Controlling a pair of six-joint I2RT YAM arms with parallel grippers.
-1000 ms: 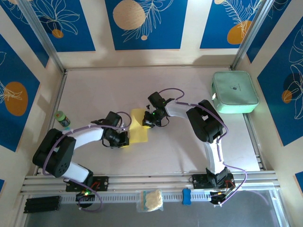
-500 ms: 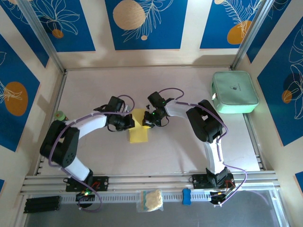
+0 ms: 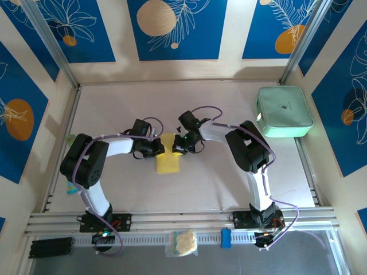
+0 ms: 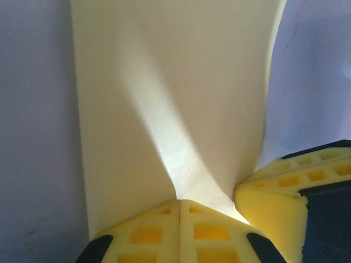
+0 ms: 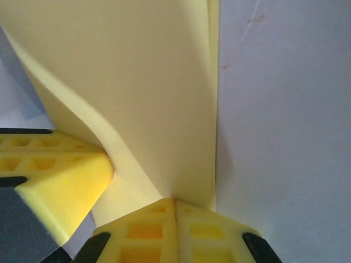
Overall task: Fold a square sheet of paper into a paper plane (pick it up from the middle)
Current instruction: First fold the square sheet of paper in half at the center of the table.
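Note:
The yellow sheet of paper (image 3: 168, 160) lies mid-table as a narrow upright rectangle, folded along one long side. Midway along its left edge is my left gripper (image 3: 159, 150), and my right gripper (image 3: 178, 148) is midway along the right edge, the two almost touching. In the left wrist view the sheet (image 4: 175, 82) rises in a bright ridge that runs into the seam of the shut left gripper (image 4: 180, 201). The right gripper's finger (image 4: 274, 192) shows beside it. In the right wrist view the sheet (image 5: 142, 82) likewise bends up into the shut right gripper (image 5: 175, 200).
A mint-green case (image 3: 285, 112) sits at the back right by the wall. On the front rail are a cream wad in a clear bag (image 3: 183, 242) and a small blue piece (image 3: 226, 238). Walls close in the table on three sides.
My left gripper has swung from the sheet's near left edge up to about the middle of its length, beside the right gripper. The sheet looks narrower now. The right arm has stayed put.

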